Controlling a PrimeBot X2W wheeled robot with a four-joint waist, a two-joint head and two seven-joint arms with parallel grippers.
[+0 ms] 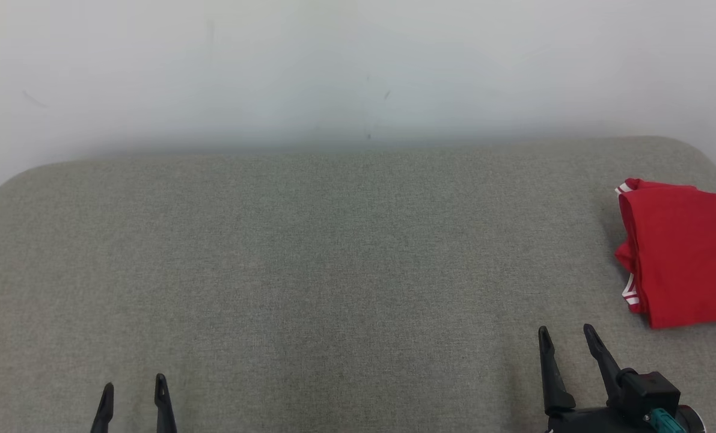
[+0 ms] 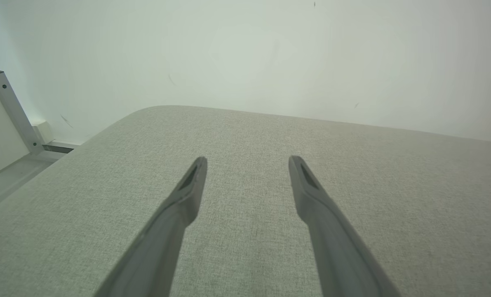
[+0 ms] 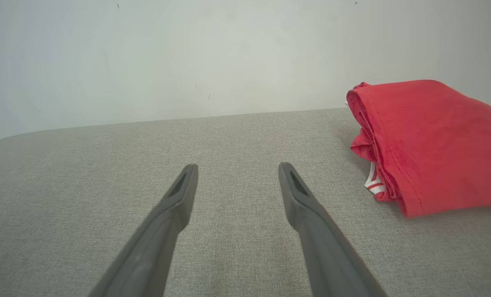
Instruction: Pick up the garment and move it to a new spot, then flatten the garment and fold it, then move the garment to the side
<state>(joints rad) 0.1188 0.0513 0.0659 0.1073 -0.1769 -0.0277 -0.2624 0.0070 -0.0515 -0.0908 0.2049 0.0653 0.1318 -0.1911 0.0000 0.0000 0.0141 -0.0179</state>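
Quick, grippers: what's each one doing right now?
Left gripper: open, holding nothing.
Right gripper: open, empty; the red garment lies apart from it.

Bright, even light; soft shadows

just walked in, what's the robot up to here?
Nothing is being handled right now. The red garment lies folded at the right end of the grey padded surface, so the task looks about done. The left gripper and right gripper are both open and empty near the front edge, the right one closer to the garment but not touching it.
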